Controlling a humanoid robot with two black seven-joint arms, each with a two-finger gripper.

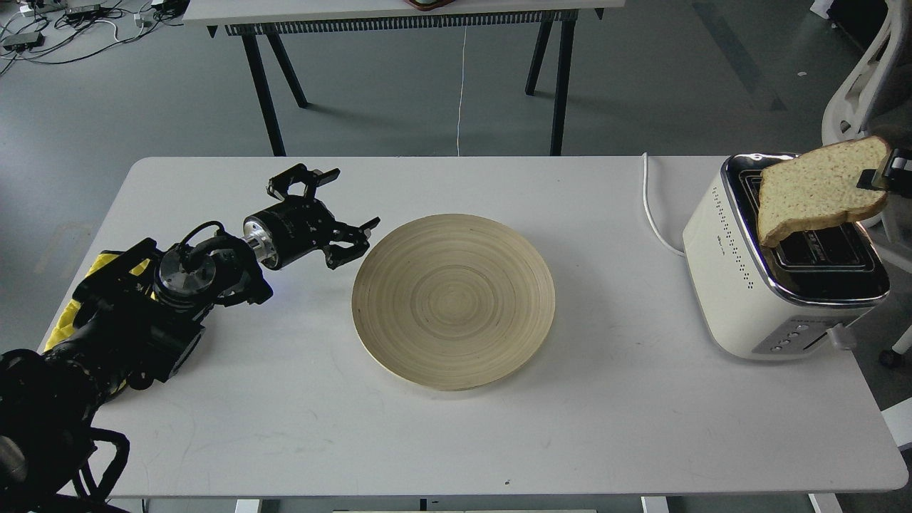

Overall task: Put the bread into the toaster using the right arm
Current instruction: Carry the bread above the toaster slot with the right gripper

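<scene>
Head view, looking down on a white table (285, 427); at the far right of the frame stands the toaster (755, 299), cream-white with a chrome top and two dark slots facing up, its buttons and lever on the near side and its white cord (652, 214) trailing off to the left behind it; the bread (812, 189), a pale slice with a tan crust, hangs in the air above the toaster's top, tilted and lying fairly flat, not edge-down, so it probably needs turning before it can drop into a slot; it appears clear of the chrome and not yet inside either slot; the right gripper (883, 174) shows only as a small dark part at the right edge of the frame, closed on the slice's right-hand crust, the rest of that arm out of view; in the middle of the frame lies a round wooden plate (399, 335), bare; at the left, the left arm comes in from the lower left corner and rests low over the table, its gripper (342, 206) with fingers spread and holding nothing, just beside the plate's left rim, seemingly parked out of the way; a yellow cloth (71, 313) peeks out beneath that arm.
</scene>
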